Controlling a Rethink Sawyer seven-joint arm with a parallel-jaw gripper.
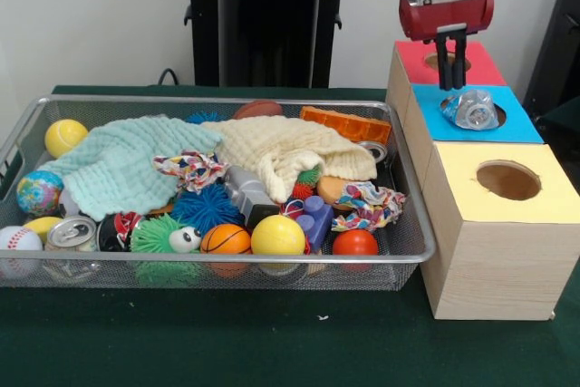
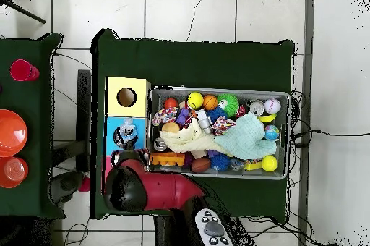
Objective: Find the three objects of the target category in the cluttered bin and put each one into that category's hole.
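Observation:
A small see-through wrinkly bottle (image 1: 473, 110) lies in the mouth of the hole (image 1: 497, 118) in the blue surround (image 1: 521, 126) and sticks up out of it. My gripper (image 1: 450, 82) hangs just above and behind it, fingers closed, holding nothing. In the overhead view the bottle (image 2: 126, 135) sits on the blue square (image 2: 113, 140); the arm (image 2: 155, 189) hides the gripper. The wire-mesh bin (image 1: 227, 261) stands left of the boxes. A greyish see-through thing (image 1: 246, 193) in its middle may be another bottle. No other bottle shows.
The red-surround hole (image 1: 450, 62) is behind the blue one and the yellow-surround hole (image 1: 507, 179) is in front. The bin holds two cloths (image 1: 122, 162), several balls (image 1: 277, 236), silver cans (image 1: 71, 233) and toys. Red cups (image 2: 13, 133) stand on a side table.

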